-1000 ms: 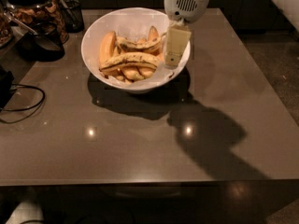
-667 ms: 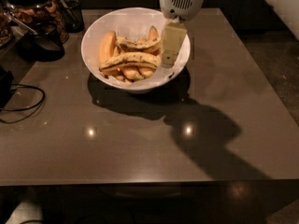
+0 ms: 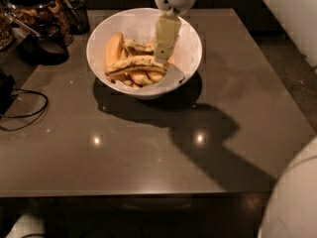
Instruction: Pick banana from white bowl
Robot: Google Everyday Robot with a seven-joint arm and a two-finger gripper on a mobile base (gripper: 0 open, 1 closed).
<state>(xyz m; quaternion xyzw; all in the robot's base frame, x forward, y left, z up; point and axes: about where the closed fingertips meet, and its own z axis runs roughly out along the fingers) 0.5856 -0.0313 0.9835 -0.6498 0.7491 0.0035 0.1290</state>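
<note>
The white bowl (image 3: 190,43) stands at the far middle of the table and holds several bananas on white paper. The banana (image 3: 133,64) with dark streaks lies across the top of the pile, curved, running left to right. A smoother orange-yellow banana (image 3: 114,47) lies at the bowl's left. My gripper (image 3: 164,56) hangs from above over the right half of the bowl, its pale fingers pointing down to the right end of the streaked banana. Its tips are above the pile.
A glass jar (image 3: 39,14) with a dark lid and a dark wire basket (image 3: 47,46) stand at the table's far left. A black cable (image 3: 25,110) loops on the left edge. A white robot part (image 3: 292,202) fills the lower right corner.
My gripper has moved left, from the bowl's right rim in over the bananas.
</note>
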